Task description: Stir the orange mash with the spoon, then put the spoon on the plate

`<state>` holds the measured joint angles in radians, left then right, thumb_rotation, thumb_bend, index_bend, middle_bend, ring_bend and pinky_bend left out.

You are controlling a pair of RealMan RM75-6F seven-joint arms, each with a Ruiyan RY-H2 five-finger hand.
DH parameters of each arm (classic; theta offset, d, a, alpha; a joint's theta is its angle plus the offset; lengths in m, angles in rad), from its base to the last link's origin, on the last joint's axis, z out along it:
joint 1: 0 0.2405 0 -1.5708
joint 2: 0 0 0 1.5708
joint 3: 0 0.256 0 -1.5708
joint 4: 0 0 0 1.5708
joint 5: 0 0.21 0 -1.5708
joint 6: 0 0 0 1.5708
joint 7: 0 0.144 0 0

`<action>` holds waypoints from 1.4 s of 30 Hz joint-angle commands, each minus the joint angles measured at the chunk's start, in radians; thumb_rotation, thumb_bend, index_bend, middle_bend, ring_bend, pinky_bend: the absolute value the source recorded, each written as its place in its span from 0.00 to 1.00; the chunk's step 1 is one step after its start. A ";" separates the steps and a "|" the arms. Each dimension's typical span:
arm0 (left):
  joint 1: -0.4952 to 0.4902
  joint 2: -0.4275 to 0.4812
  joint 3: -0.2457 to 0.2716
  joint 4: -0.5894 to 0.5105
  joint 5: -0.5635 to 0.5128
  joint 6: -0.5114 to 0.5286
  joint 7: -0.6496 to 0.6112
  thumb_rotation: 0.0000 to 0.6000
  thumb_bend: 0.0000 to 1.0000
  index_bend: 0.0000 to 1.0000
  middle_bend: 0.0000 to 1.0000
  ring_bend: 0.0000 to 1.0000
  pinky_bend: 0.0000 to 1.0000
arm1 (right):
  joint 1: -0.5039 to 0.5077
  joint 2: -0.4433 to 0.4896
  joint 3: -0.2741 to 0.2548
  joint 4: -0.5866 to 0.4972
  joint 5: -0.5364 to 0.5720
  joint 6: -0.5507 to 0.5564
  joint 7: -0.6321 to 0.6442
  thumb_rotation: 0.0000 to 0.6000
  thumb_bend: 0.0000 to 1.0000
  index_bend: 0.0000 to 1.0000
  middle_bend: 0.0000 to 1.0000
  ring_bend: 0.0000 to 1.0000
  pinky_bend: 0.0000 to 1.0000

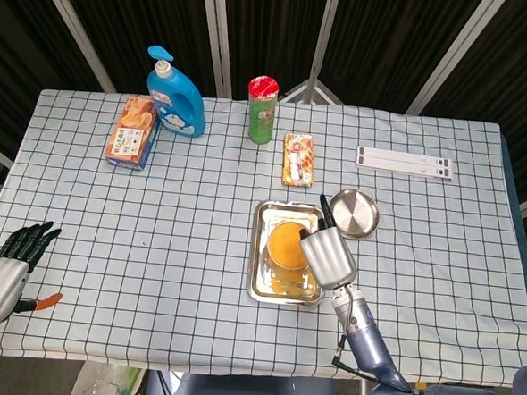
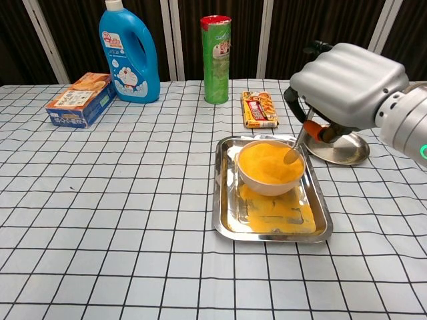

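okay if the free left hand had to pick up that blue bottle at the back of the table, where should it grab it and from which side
Probably the blue bottle's narrow neck just under the cap, coming in from the front. The bottle stands upright, its body looks too wide for the fingers, and the orange box crowds its left side. The left hand is far off at the table's near edge.

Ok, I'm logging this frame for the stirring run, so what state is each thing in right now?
right hand: holds the spoon above the bowl's right edge
spoon: tip in the orange mash
bowl: filled with orange mash, upright in the tray
tray: smeared with orange mash
plate: nothing on the part that shows
left hand: holds nothing, fingers apart
blue bottle: upright, capped
green can: upright, lid on
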<state>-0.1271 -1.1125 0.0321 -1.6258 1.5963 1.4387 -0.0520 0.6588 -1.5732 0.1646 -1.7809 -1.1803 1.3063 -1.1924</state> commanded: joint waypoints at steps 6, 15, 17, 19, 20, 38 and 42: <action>-0.001 -0.001 -0.001 0.000 0.000 0.000 0.001 1.00 0.00 0.00 0.00 0.00 0.00 | -0.010 0.002 -0.007 -0.022 0.038 0.005 0.033 1.00 0.78 0.89 0.78 0.47 0.00; 0.000 -0.002 -0.002 0.000 -0.005 -0.001 0.004 1.00 0.00 0.00 0.00 0.00 0.00 | -0.010 0.014 0.082 -0.027 0.019 0.059 0.148 1.00 0.78 0.89 0.78 0.47 0.00; 0.000 -0.002 -0.002 -0.001 -0.006 -0.003 0.005 1.00 0.00 0.00 0.00 0.00 0.00 | -0.011 0.028 0.099 -0.021 0.024 0.065 0.161 1.00 0.78 0.89 0.78 0.47 0.00; -0.001 -0.002 -0.002 -0.002 -0.007 -0.005 0.007 1.00 0.00 0.00 0.00 0.00 0.00 | -0.018 0.046 0.115 -0.014 0.036 0.072 0.184 1.00 0.78 0.89 0.78 0.47 0.00; -0.001 -0.002 -0.002 -0.003 -0.007 -0.005 0.007 1.00 0.00 0.00 0.00 0.00 0.00 | -0.021 0.052 0.119 -0.011 0.042 0.074 0.193 1.00 0.78 0.89 0.78 0.47 0.00; -0.002 0.000 0.000 -0.016 -0.016 -0.016 0.012 1.00 0.00 0.00 0.00 0.00 0.00 | -0.054 0.025 0.104 0.362 0.112 0.003 0.409 1.00 0.78 0.88 0.78 0.47 0.00; -0.004 0.000 -0.001 -0.021 -0.024 -0.026 0.012 1.00 0.00 0.00 0.00 0.00 0.00 | -0.050 -0.024 0.112 0.466 0.114 -0.012 0.489 1.00 0.78 0.87 0.78 0.47 0.00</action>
<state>-0.1309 -1.1123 0.0315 -1.6456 1.5732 1.4138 -0.0404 0.6076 -1.5634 0.2740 -1.3684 -1.0701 1.3097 -0.7505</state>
